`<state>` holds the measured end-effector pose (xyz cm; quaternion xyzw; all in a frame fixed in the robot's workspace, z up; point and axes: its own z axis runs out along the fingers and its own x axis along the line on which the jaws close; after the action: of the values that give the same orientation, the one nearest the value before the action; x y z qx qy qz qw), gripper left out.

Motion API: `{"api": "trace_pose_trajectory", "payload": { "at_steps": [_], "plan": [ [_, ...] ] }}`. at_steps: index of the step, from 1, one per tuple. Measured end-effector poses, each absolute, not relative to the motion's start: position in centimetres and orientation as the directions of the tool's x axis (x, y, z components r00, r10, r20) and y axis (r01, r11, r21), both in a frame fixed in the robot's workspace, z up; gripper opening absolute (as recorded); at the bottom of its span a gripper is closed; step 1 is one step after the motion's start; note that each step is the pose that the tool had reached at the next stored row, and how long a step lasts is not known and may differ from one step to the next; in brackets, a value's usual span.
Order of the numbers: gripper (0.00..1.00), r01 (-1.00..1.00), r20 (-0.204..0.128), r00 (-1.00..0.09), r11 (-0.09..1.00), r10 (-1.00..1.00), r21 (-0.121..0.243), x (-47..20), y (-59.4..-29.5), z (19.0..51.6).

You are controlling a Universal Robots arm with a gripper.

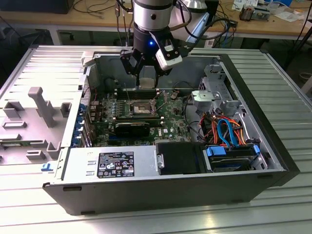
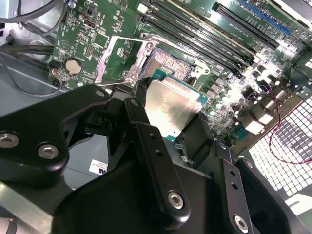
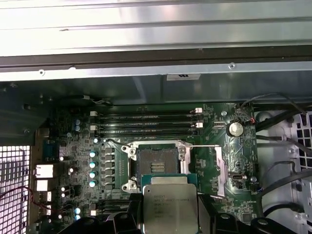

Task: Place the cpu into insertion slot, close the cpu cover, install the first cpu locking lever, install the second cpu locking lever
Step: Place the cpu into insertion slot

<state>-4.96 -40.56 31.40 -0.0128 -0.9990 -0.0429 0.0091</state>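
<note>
- Where's the cpu (image 3: 169, 210)?
- Your fingers (image 2: 146, 129) clamp it, one on each side. You hold it over the board, near the open insertion slot (image 3: 157, 163), not seated.

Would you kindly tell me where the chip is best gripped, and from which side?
By two opposite thin edges, coming from above its flat metal face. The gripper holds the chip this way, fingers pinching its sides, its top left bare.

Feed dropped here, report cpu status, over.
Gripper jaws shut on cpu, not yet in insertion slot. Slot empty, cpu cover open. Nothing in the way.
</note>
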Motion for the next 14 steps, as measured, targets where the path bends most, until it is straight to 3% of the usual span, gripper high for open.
{"api": "trace_pose_trajectory", "payload": {
  "at_steps": [14],
  "plan": [
    [0.55, 0.026, 0.019, -1.0, 0.996, 0.025, 0.083, -4.96, -40.79, 30.47]
  ]
}}
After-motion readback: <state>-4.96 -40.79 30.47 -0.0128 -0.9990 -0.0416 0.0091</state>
